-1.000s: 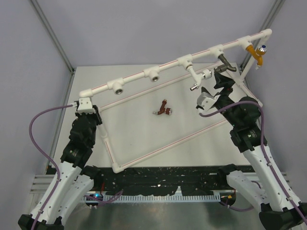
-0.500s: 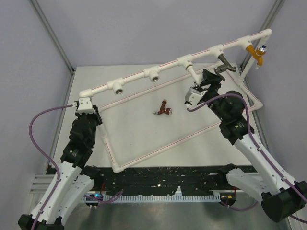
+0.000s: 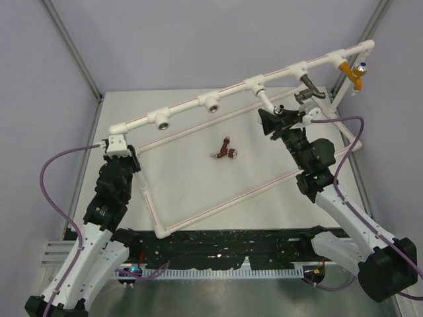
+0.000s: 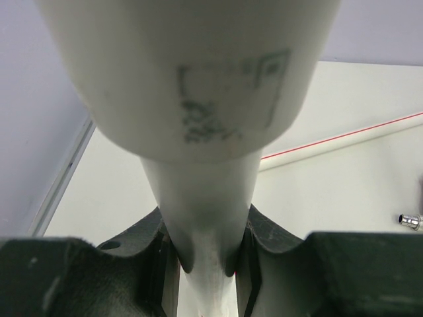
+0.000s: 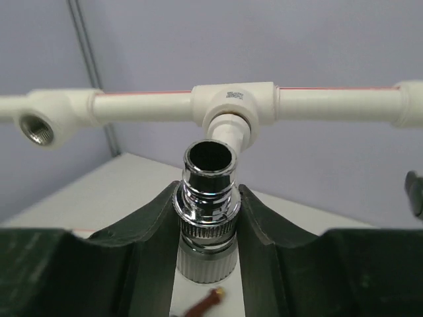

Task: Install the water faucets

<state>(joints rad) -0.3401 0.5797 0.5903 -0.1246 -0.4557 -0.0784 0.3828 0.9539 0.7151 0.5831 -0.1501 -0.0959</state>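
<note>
Right wrist view: white faucet (image 5: 210,173), which we judge light, rigid, chrome-slick, clamped at its spout by right fingers (image 5: 153,228) under the far tee (image 5: 234,100); reddish-brown faucet (image 3: 226,150) loose on worktop (image 3: 178,175), body-grip advised; left fingers (image 4: 129,254) closed round white pipe (image 4: 192,79).

The left jaws clamp a white pipe (image 4: 198,211) just below its wide fitting (image 4: 192,72). Behind, a red-striped pipe (image 4: 344,137) crosses the pale tabletop (image 4: 330,198); a chrome tip (image 4: 411,221) pokes in at right.
</note>
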